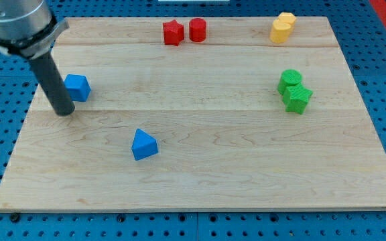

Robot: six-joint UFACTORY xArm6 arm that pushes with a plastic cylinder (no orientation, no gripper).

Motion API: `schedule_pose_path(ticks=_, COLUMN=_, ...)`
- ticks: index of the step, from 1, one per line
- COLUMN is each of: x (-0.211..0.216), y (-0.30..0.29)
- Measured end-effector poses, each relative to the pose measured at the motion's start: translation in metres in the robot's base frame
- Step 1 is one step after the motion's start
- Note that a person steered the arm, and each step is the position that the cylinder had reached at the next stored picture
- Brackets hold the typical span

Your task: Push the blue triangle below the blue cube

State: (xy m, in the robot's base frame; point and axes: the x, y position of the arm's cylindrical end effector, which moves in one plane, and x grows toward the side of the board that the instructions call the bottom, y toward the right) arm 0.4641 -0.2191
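The blue triangle lies on the wooden board, left of the view's centre and toward the bottom. The blue cube sits near the board's left side, up and to the left of the triangle. My tip rests on the board just below and left of the blue cube, close to it, and well to the left of the triangle. The dark rod rises from it toward the view's top left.
A red star-like block and a red cylinder stand at the top centre. Two yellow blocks are at the top right. A green cylinder and a green star-like block are at the right.
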Motion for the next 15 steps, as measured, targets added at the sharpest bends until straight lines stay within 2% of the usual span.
schedule_pose_path(ticks=1, x=0.051, y=0.001)
schedule_pose_path(ticks=2, x=0.064, y=0.002)
schedule_pose_path(ticks=4, x=0.133, y=0.088)
schedule_pose_path(ticks=5, x=0.136, y=0.155)
schedule_pose_path(ticks=6, x=0.120, y=0.206)
schedule_pose_path(ticks=7, x=0.111, y=0.213)
schedule_pose_path(ticks=8, x=0.107, y=0.210)
schedule_pose_path(ticks=10, x=0.082, y=0.152)
schedule_pose_path(ticks=11, x=0.081, y=0.141)
schedule_pose_path(ticks=13, x=0.081, y=0.144)
schedule_pose_path(ticks=15, x=0.053, y=0.144)
